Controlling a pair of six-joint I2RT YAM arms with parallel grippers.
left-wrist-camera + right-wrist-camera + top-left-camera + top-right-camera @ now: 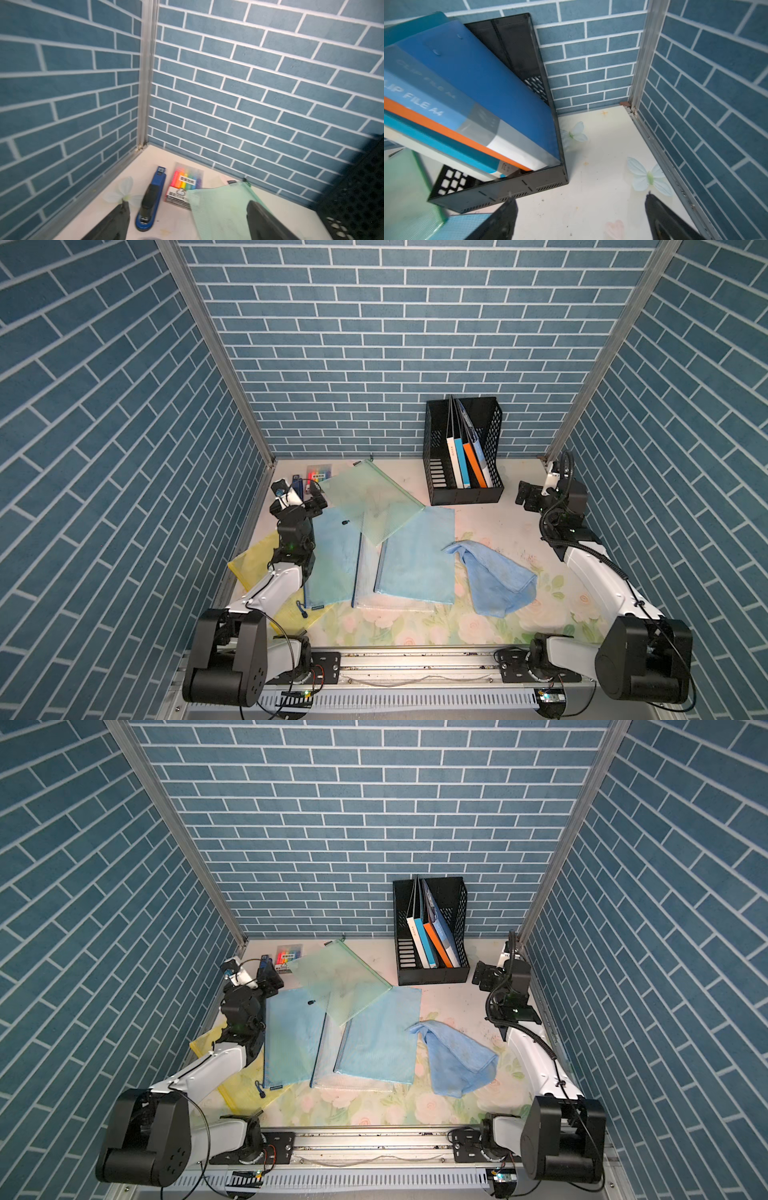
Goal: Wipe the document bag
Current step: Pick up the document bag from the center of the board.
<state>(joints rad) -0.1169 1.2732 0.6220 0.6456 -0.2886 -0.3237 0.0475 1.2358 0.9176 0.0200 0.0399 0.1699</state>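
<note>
**Figure: opening stage of the wiping task.** The left gripper, jaws spread wide and empty, hangs well above the table with the green document bag just ahead and to its right. In the left wrist view the bag's corner reaches in between the fingers, with a stapler and a highlighter pack ahead on the left.

The right gripper, likewise wide apart and holding nothing, stands beside the file holder on its left. The blue cloth lies crumpled on the table, back toward the arm's base from this gripper and to its left. It is well apart from both hands.

The green bag rests uppermost on the blue bags and shows dark smudges, so it is probably the one to wipe.

Step in hand, as judged: taking hold of the green bag. The right gripper would fetch the cloth best by descending on the thick bunched fold and pinching several layers, so that a broad flap trails. The left could pin the bag's near corner, since thin mesh on slick bags is likely to slide under a stroke
</note>
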